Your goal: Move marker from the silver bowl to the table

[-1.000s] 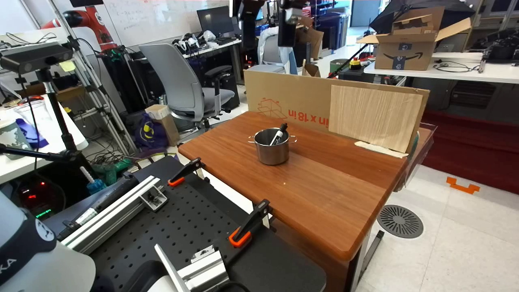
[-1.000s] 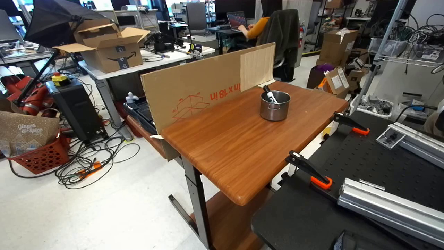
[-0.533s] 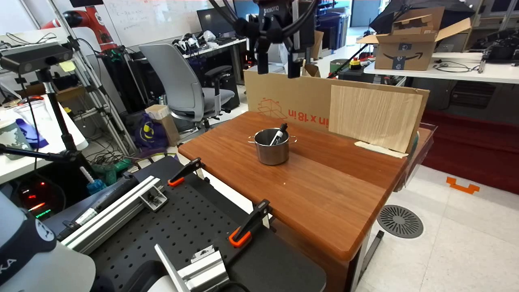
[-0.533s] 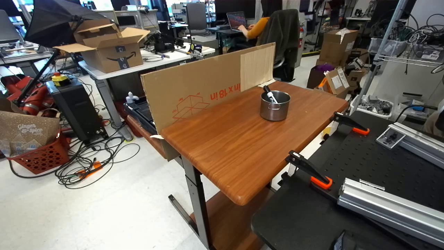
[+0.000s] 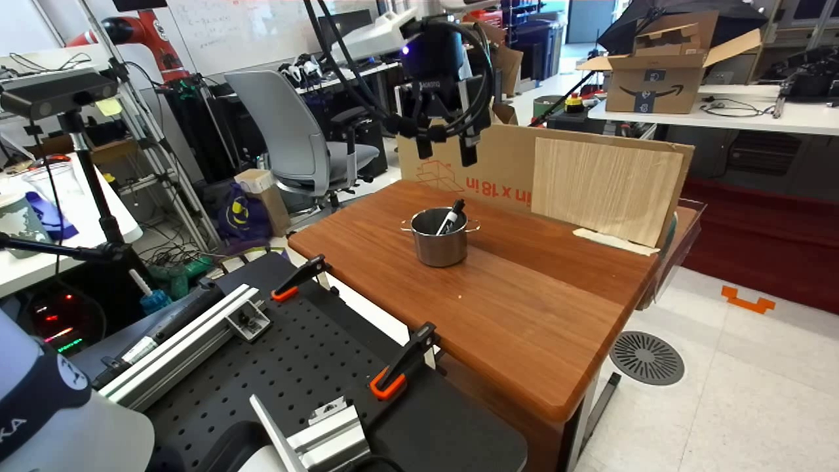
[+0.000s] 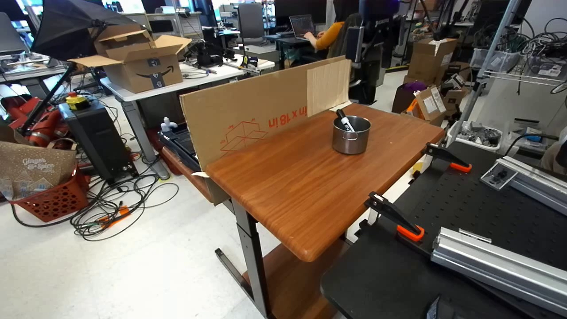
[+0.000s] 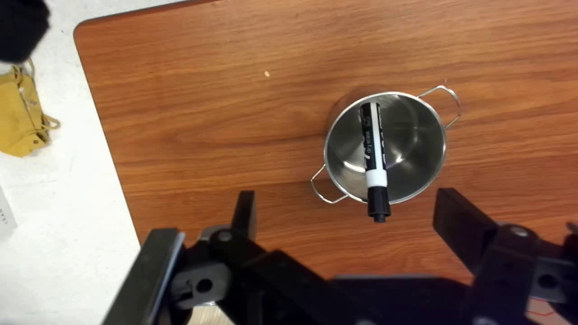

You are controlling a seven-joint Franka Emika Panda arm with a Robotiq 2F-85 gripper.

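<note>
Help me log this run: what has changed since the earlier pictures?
The gripper has come down toward the silver bowl, its jaws open; nothing was grasped or released. The marker still leans in the silver bowl, which stays put on the table.

Marker (image 6: 345,121) (tilted) in silver bowl (image 6: 350,145)

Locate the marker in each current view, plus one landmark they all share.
In an exterior view: marker slightly right of and above centre, raised end tilted right.
In an exterior view: marker right of centre, upper half, raised end tilted left.
In the wrist view: marker right of centre, mid-height, raised end toward the bottom edge.
Shared landmark: silver bowl, with the marker leaning in it.
</note>
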